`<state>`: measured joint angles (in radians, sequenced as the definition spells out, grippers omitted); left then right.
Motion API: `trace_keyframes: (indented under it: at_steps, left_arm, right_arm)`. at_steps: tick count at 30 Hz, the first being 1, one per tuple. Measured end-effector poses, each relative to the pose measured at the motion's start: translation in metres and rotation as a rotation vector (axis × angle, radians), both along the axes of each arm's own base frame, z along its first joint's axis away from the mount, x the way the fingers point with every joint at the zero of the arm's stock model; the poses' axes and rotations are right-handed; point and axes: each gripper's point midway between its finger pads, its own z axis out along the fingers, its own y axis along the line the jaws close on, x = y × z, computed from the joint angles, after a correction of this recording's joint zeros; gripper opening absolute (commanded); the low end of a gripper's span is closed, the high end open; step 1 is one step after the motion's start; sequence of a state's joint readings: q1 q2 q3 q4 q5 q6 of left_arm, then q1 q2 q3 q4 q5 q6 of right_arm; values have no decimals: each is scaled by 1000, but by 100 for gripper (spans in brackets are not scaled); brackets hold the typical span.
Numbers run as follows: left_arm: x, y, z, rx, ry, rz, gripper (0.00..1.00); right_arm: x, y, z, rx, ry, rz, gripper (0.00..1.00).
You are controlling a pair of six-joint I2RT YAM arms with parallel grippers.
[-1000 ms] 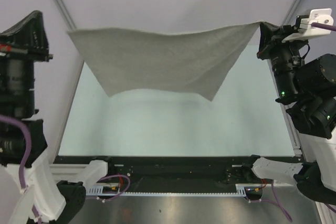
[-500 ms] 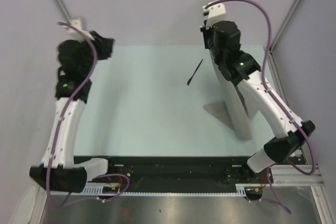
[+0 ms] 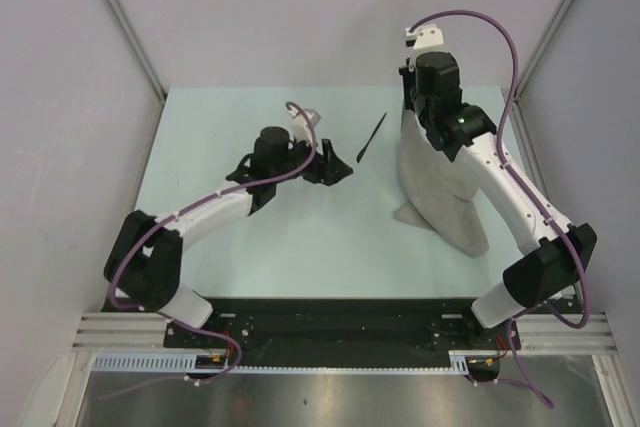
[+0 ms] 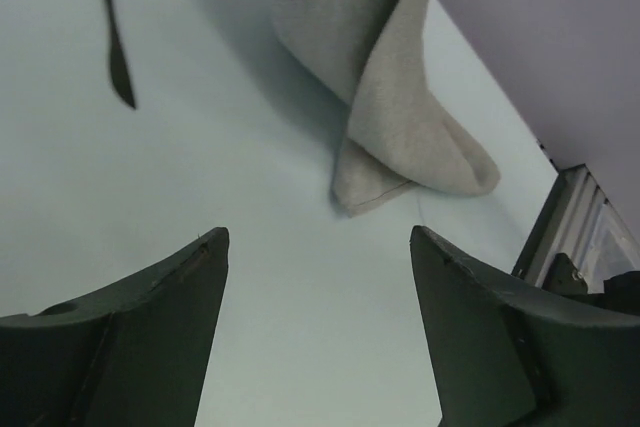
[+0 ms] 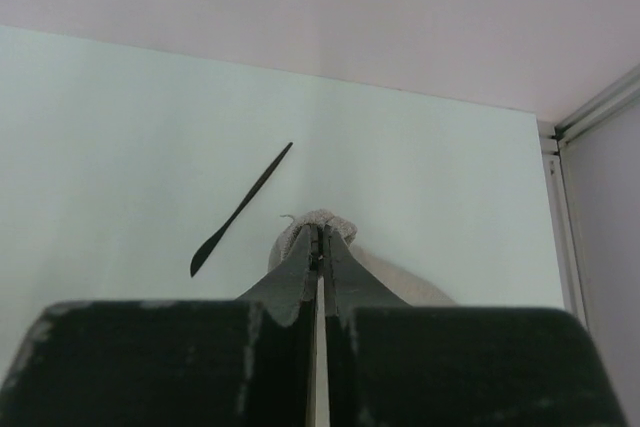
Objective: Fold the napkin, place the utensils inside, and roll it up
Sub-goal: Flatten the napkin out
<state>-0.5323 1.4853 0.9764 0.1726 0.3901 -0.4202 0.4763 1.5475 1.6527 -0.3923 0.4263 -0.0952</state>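
Both arms look alike: the left arm (image 3: 210,212) and the right arm (image 3: 510,192) are white shell links joined by round black joints. A purple cable (image 3: 465,15) loops out behind each pincer from a small white block. The left pincer (image 4: 315,237) has 2 broad, dark, wedge-shaped fingers (image 4: 130,337) with scuffed edges. The right pincer (image 5: 320,237) has thin black tips, and a green light (image 3: 462,119) glows behind it.

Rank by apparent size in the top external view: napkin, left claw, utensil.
1. napkin, largest by far.
2. left claw, open, bulkier than the utensil.
3. utensil, thinnest, though about as long as the claw, so 2 and 3 are close.
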Motion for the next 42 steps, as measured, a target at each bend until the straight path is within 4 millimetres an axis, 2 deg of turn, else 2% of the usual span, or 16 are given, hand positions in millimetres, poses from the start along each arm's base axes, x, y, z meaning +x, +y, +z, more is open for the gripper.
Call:
trace_keyframes:
  at_steps: [5, 11, 15, 19, 23, 28, 31, 36, 42]
  left_arm:
    - [-4, -49, -10, -93, -14, -122, 89]
    - [12, -104, 7, -209, -89, -241, 93]
    - [21, -129, 18, -266, -140, -291, 93]
    - [24, -151, 27, -316, -173, -348, 91]
    - [15, -173, 27, -360, -177, -424, 88]
    - [-4, -196, 11, -375, -139, -498, 82]
    - [-10, -204, 1, -370, -123, -519, 73]
    - [-10, -210, -17, -342, -92, -511, 74]
    - [-2, -212, -30, -294, -98, -481, 65]
  right_arm:
    - [-11, -3, 3, 40, -2, 16, 0]
    - [-28, -5, 27, 93, -47, 48, 0]
    - [-33, -8, 36, 117, -63, 58, 0]
    - [-33, -12, 34, 128, -50, 60, 0]
    - [-30, -22, 28, 132, -31, 45, 0]
    - [-29, -30, 25, 133, -17, 36, 0]
    - [-28, -32, 25, 135, -15, 32, 0]
    - [-29, -32, 24, 145, -9, 37, 0]
    - [-30, -33, 25, 161, -10, 36, 0]
